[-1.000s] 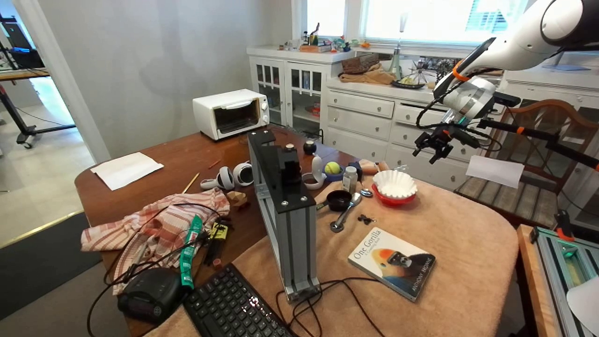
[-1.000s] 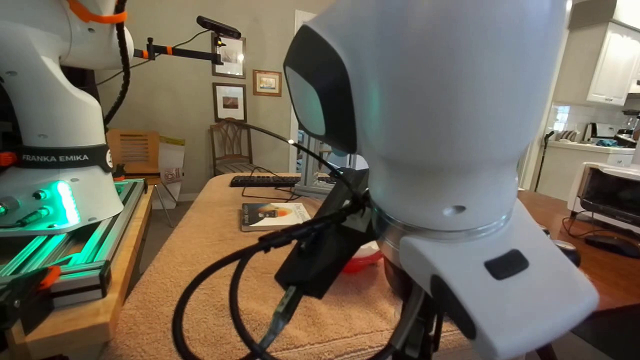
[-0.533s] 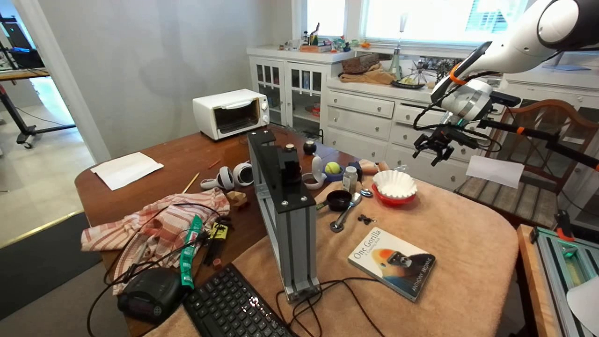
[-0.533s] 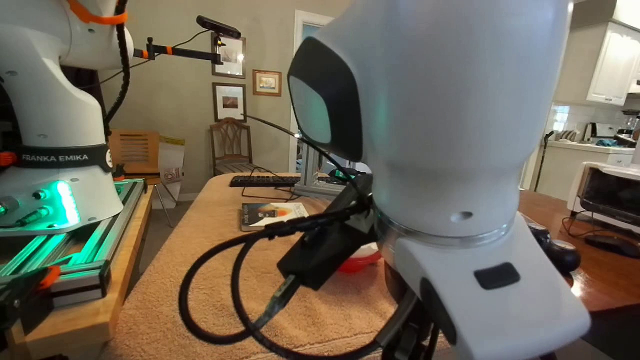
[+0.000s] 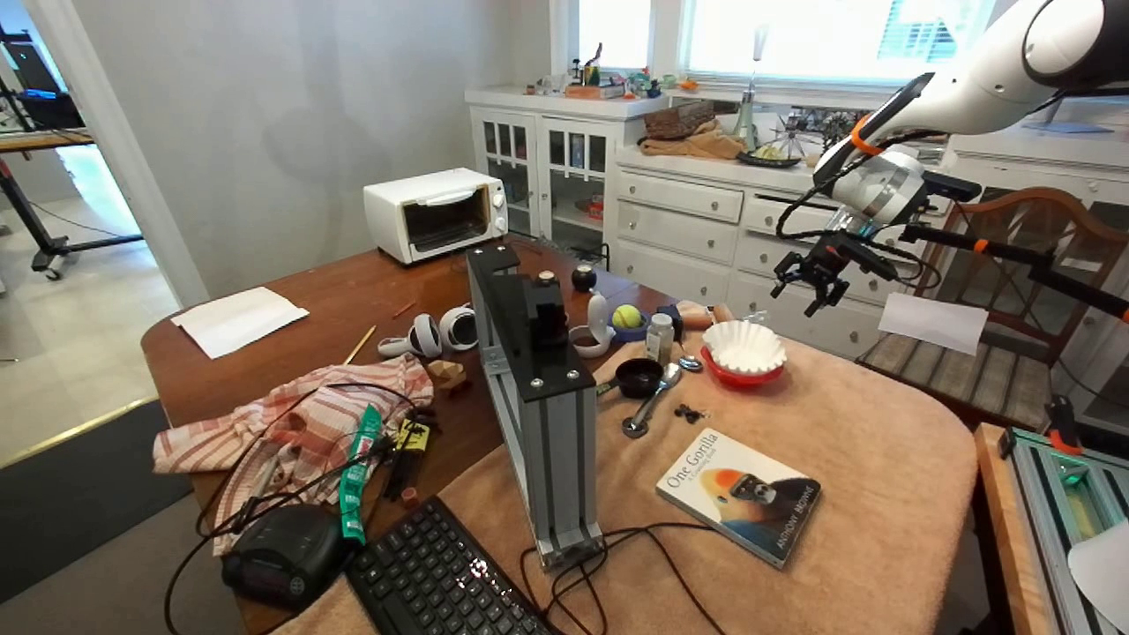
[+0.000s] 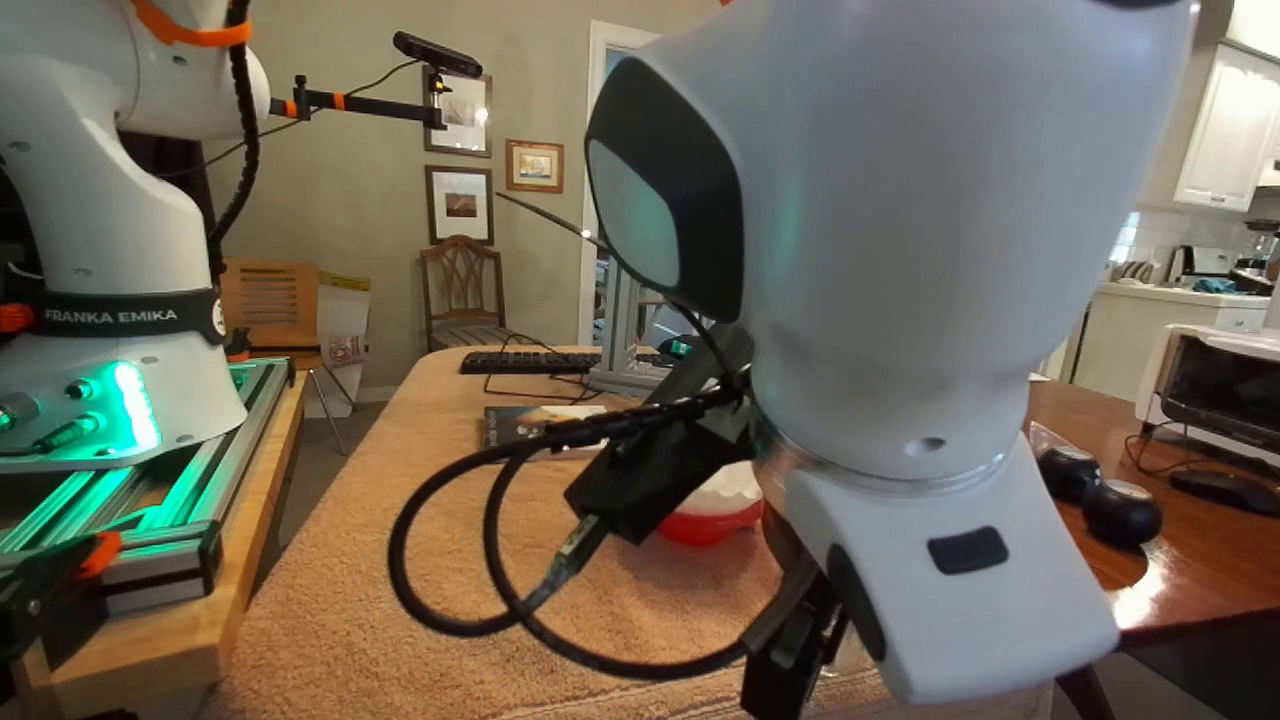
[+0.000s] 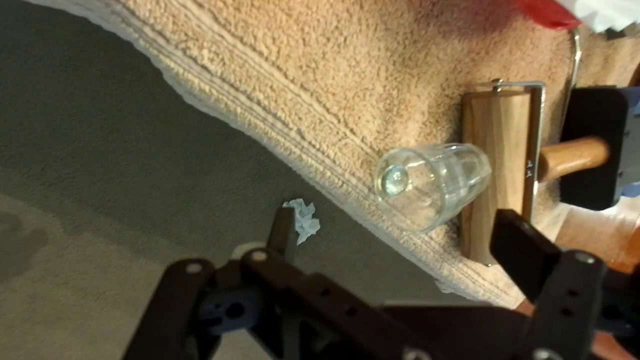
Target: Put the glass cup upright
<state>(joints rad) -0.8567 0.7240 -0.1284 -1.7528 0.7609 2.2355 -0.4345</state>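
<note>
While the black two-fingered gripper (image 7: 395, 222) hangs with jaws wide apart, we see the clear tapered glass cup (image 7: 440, 185) on the peach terry towel (image 7: 320, 60), beside a pale wooden roller (image 7: 497, 145).

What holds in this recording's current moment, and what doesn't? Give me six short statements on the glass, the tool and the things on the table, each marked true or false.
1. The glass lies on its side on the towel. True.
2. The tool grips the glass. False: the tool is open and holds nothing.
3. The roller lies beside the glass. True.
4. The ball sits in the red bowl. False: the ball is in the blue bowl.
5. The filters sit in the red bowl. True.
6. The book lies on the keyboard. False: the book lies on the towel, apart from the keyboard.
</note>
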